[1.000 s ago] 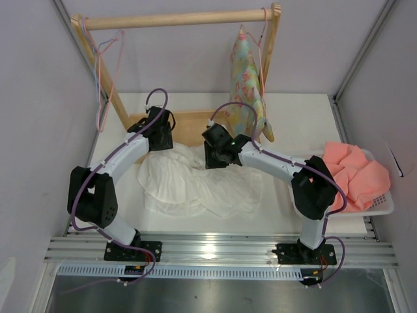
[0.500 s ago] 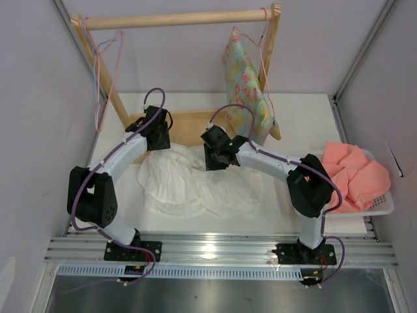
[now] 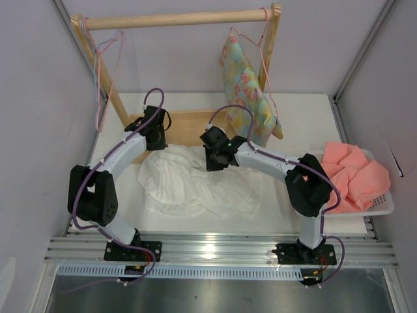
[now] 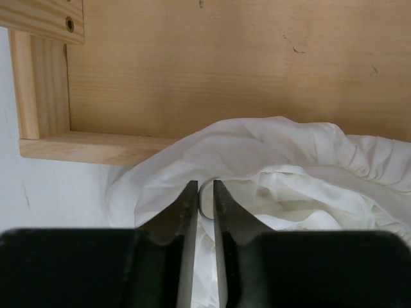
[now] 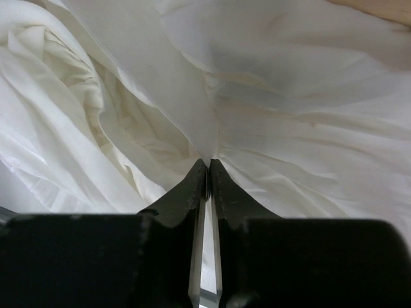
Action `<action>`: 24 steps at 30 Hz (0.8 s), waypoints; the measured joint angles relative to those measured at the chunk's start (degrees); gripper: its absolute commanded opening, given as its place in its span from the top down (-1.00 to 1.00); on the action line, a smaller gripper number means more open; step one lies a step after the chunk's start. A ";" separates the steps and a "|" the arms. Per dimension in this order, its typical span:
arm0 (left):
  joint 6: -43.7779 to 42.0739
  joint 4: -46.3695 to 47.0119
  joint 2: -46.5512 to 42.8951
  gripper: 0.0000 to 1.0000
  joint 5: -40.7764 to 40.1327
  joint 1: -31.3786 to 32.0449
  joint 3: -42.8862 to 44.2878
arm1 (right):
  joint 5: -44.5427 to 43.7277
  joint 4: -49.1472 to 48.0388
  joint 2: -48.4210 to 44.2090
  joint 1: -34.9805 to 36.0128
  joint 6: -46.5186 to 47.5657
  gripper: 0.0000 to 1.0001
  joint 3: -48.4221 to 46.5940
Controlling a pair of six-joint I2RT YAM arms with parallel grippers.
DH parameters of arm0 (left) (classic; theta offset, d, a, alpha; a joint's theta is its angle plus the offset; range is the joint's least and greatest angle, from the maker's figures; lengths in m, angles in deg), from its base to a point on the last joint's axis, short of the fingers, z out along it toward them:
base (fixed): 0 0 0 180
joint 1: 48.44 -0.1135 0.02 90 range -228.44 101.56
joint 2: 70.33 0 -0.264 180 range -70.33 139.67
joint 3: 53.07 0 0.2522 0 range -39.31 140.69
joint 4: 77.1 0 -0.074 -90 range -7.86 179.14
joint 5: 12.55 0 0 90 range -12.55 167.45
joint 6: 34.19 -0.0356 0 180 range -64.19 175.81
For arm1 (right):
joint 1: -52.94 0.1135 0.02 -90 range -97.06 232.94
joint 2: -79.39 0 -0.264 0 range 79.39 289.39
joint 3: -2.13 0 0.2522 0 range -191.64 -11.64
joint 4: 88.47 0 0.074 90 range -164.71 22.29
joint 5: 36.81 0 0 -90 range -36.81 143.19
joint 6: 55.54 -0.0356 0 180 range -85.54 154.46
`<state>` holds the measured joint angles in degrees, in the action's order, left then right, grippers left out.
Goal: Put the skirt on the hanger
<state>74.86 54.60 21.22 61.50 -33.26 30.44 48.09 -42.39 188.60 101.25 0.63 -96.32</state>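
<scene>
The white skirt [image 3: 195,186] lies crumpled on the table between the two arms. At the skirt's back left edge, beside the wooden rack base, my left gripper [image 3: 155,145] is down on it. In the left wrist view that gripper [image 4: 205,189] is shut on a fold of the skirt [image 4: 282,154]. At the skirt's back middle, my right gripper [image 3: 214,164] [image 5: 208,165] pinches the skirt [image 5: 289,96] at its fingertips. The thin pink hanger [image 3: 100,111] hangs from the left end of the wooden rod, apart from both grippers.
A wooden rack [image 3: 176,18] spans the back, its base board [image 4: 225,64] right behind the skirt. A floral garment [image 3: 247,85] hangs at its right end on another pink wire hanger. A light blue hanger [image 3: 97,65] hangs beside the pink one. A white tray [image 3: 384,207] with salmon-pink cloth sits right.
Both grippers have closed on the skirt's fabric. The two wrists have shifted slightly down, and the hanging floral garment has swung.
</scene>
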 measured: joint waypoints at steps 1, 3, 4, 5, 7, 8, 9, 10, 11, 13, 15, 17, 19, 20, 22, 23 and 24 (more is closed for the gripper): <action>-0.11 -0.02 0.00 0.77 0.22 0.00 0.00 | -0.13 0.24 0.00 0.00 0.11 0.95 -0.13; -0.20 -0.09 -0.13 1.00 0.74 0.00 0.00 | -0.50 0.85 0.00 -0.09 0.24 1.00 -0.70; -0.52 -0.15 -0.26 1.00 0.94 -0.04 0.00 | -0.66 1.20 -0.04 -0.20 0.39 1.00 -1.11; -0.74 -0.26 -0.50 0.99 1.27 -0.04 0.00 | -0.94 1.70 -0.17 -0.39 0.52 1.00 -1.64; -1.20 -0.57 -1.55 1.00 1.66 -0.07 0.00 | -1.33 3.08 -0.83 -0.79 1.14 1.00 -2.91; -1.40 -0.70 -2.32 1.00 1.73 -0.09 0.00 | -1.62 3.87 -1.27 -1.01 1.49 1.00 -3.63; -1.62 -0.81 -3.61 1.00 1.86 -0.11 0.00 | -2.01 4.81 -1.95 -1.42 1.99 1.00 -4.70; -1.75 -0.83 -5.29 1.00 2.10 -0.17 0.00 | -2.32 6.01 -2.58 -1.84 2.45 1.00 -6.14; -1.97 -0.81 -7.26 1.00 2.27 -0.24 0.04 | -2.84 6.95 -3.43 -2.45 3.06 1.00 -8.09; -2.47 -0.76 -11.52 1.00 2.67 -0.37 0.63 | -3.72 8.46 -4.59 -3.41 4.31 1.00 -12.13; -2.67 -0.68 -15.10 1.00 2.78 -0.44 1.79 | -4.72 9.29 -5.38 -4.35 6.12 1.00 -17.09; -2.82 0.15 -18.82 1.00 2.89 -0.48 4.00 | -5.46 9.75 -5.62 -5.44 8.57 1.00 -22.71; -3.02 1.88 -21.05 1.00 2.93 -0.50 5.90 | -5.88 10.36 -5.29 -6.54 10.54 1.00 -27.12; -3.04 3.02 -21.88 1.00 2.99 -0.50 7.08 | -6.08 11.15 -4.50 -6.99 11.61 1.00 -30.34; -3.08 5.49 -22.36 1.00 3.13 -0.55 9.88 | -6.47 11.10 -2.21 -8.02 13.81 1.00 -37.07; -3.06 6.73 -22.32 1.00 3.13 -0.57 11.02 | -6.64 11.15 -1.09 -8.52 14.84 1.00 -40.09; -3.08 7.93 -22.01 1.00 3.13 -0.59 12.59 | -6.88 11.32 0.13 -9.03 15.80 1.00 -43.12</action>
<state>71.78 62.53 -0.79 64.63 -33.85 43.03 41.20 -31.07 188.73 92.22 16.44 -139.44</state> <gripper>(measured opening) 0.006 0.019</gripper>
